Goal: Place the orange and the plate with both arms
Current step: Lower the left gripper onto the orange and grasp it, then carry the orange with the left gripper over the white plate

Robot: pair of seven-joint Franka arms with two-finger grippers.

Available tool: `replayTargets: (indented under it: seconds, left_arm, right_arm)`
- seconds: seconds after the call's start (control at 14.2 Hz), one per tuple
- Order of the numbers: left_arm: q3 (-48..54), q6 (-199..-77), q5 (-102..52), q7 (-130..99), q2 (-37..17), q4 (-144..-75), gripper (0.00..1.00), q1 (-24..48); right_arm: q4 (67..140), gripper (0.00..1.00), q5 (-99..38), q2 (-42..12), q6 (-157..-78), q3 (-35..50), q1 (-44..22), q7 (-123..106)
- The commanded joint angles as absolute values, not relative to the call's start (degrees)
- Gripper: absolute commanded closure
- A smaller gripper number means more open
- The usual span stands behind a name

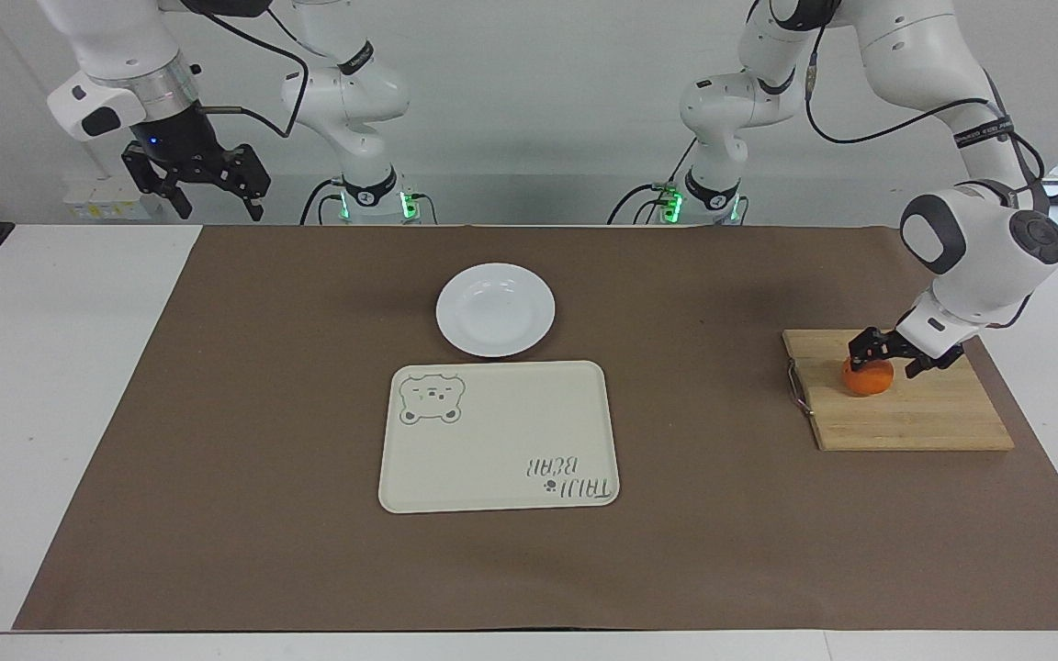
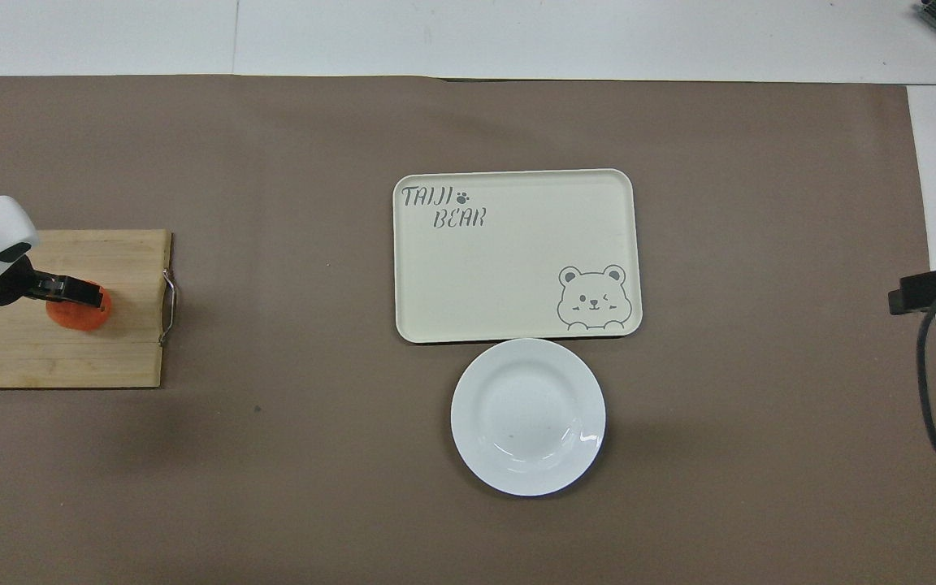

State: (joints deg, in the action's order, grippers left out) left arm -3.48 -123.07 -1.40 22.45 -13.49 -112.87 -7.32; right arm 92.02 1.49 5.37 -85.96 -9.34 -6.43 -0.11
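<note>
The orange [image 1: 869, 380] [image 2: 80, 314] rests on a wooden cutting board [image 1: 933, 413] [image 2: 29, 357] at the left arm's end of the table. My left gripper [image 1: 883, 361] [image 2: 74, 294] is low over the orange, open, with one finger on each side of the fruit. The white plate [image 1: 495, 309] [image 2: 527, 416] lies mid-table, nearer to the robots than the tray. My right gripper [image 1: 217, 207] [image 2: 923, 291] waits open, raised over the right arm's end of the table.
A cream bear-print tray [image 1: 498, 436] [image 2: 517, 252] lies mid-table, its near edge almost touching the plate. A brown mat [image 1: 722, 514] covers most of the table. The cutting board has a metal handle [image 1: 797, 388] on the side toward the plate.
</note>
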Motion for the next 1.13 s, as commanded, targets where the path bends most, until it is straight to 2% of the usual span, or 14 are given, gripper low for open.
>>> replayTargets:
  seconds: [0.0, 0.07, 0.14, 0.21, 0.28, 0.56, 1.06]
  left_arm:
    - [-3.1, -128.1, -2.1, 22.1, -13.7, -116.6, 0.00, -8.1]
    - [-3.1, -128.4, -2.1, 22.3, -14.0, -116.7, 0.00, -8.1]
    - [-3.1, -128.6, -2.1, 22.8, -14.1, -117.0, 0.08, -8.2]
    - [-3.1, -128.8, -2.1, 23.4, -14.4, -117.9, 0.64, -8.3]
    - [-3.1, -128.8, -2.1, 22.8, -14.5, -117.6, 1.00, -8.3]
    - [-3.1, -126.6, -2.2, 22.5, -14.1, -115.2, 1.00, -8.2]
    - [-2.4, -107.3, -2.2, 17.0, -11.8, -100.6, 1.00, -6.2]
  right_arm:
    - [91.4, 0.00, 1.2, 5.2, -85.2, -9.3, -6.2, -1.3]
    - [91.4, 0.00, 1.2, 5.2, -85.3, -9.4, -6.2, -1.2]
    - [91.4, 0.00, 1.2, 5.2, -85.2, -9.3, -6.2, -1.3]
    - [91.4, 0.00, 1.1, 5.2, -85.3, -9.3, -6.2, -1.2]
    - [91.4, 0.00, 1.2, 5.2, -85.2, -9.4, -6.2, -1.2]
    - [91.4, 0.00, 1.2, 5.2, -85.2, -9.4, -6.2, -1.2]
    - [91.4, 0.00, 1.1, 5.2, -85.3, -9.3, -6.2, -1.3]
